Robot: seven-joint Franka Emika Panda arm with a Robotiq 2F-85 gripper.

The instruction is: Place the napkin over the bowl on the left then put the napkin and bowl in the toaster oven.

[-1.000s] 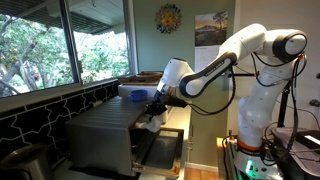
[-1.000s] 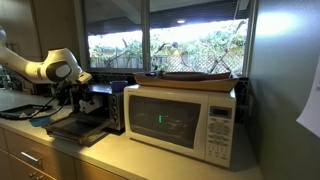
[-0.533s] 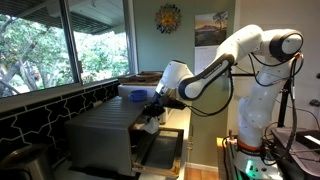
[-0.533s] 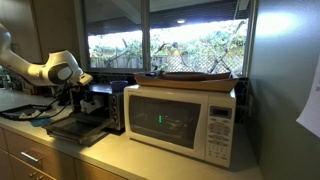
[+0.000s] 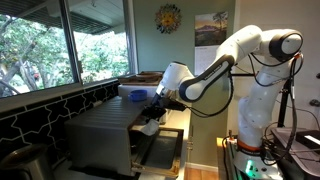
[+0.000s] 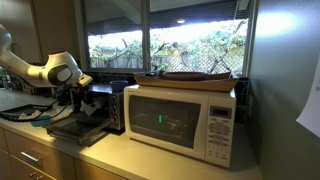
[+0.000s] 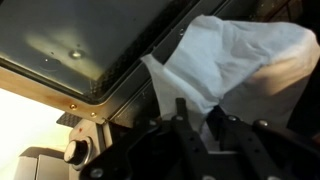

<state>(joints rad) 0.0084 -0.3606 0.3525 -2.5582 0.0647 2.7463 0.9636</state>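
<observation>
A white napkin hangs loose and crumpled. My gripper is partly open and still opening, with the napkin's near edge between its fingers. In the wrist view the load sits just past the toaster oven's open glass door. In an exterior view the gripper hangs at the front of the toaster oven, with a bit of white napkin below it. In the second exterior view the gripper is above the lowered oven door.
A white microwave with a flat tray on top stands beside the toaster oven. A blue container lies on the oven's top. An oven knob shows near the gripper. Windows and tiled wall run behind the counter.
The gripper and the napkin have sunk slightly at the oven front. Nothing was let go.
</observation>
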